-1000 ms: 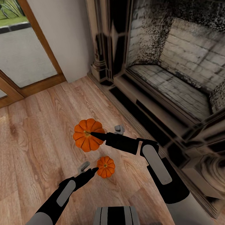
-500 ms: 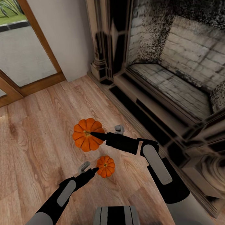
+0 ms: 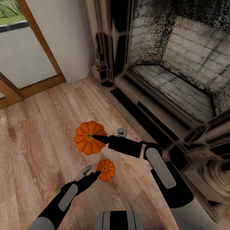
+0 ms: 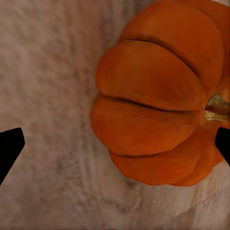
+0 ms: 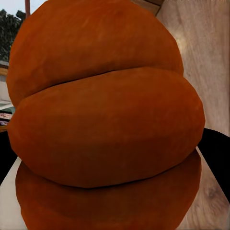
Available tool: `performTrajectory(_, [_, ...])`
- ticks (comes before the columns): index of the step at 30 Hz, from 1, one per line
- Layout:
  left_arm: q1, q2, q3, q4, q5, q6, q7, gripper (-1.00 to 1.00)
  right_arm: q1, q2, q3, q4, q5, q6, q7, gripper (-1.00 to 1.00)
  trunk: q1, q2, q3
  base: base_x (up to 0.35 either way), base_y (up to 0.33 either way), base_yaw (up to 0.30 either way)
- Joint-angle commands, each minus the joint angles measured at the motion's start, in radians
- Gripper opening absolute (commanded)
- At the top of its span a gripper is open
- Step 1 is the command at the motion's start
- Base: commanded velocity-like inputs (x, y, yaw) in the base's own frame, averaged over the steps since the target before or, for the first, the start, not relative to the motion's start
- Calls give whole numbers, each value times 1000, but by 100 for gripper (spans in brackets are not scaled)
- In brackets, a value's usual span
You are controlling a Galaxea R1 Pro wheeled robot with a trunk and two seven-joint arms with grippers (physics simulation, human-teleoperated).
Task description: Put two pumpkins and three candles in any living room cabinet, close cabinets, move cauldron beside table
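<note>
The right gripper [image 3: 94, 138] pinches the larger pumpkin [image 3: 86, 142] for carrying, while the left gripper [image 3: 96, 174] gapes, the smaller pumpkin [image 3: 106, 170] nearer one fingertip [image 4: 9, 146].

1. your head camera is looking steeply down over both arms at the wood floor [image 3: 36, 137] beside the fireplace [image 3: 173, 76].
2. your left wrist camera is staring down, close, at the smaller pumpkin [image 4: 158, 96].
3. your right wrist camera is pressing nearly against the larger pumpkin [image 5: 105, 124]; the head view is sharing both pumpkins.
</note>
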Motion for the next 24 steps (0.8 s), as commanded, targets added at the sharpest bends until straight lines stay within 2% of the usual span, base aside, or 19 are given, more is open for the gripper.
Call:
performTrajectory(1, [-1, 1, -2, -1, 4, 2, 0, 100, 0, 0, -1, 0, 3, 4, 4, -100, 0, 0, -1, 0, -34, 0])
performTrajectory(16, [0, 1, -2, -1, 4, 1, -6, 100, 0, 0, -1, 0, 3, 4, 4, -100, 0, 0, -1, 4, -38, 0])
performTrajectory(24, [0, 1, -2, -1, 3, 1, -8, 100, 0, -1, -1, 0, 3, 4, 4, -100, 0, 0, -1, 70, -1, 0])
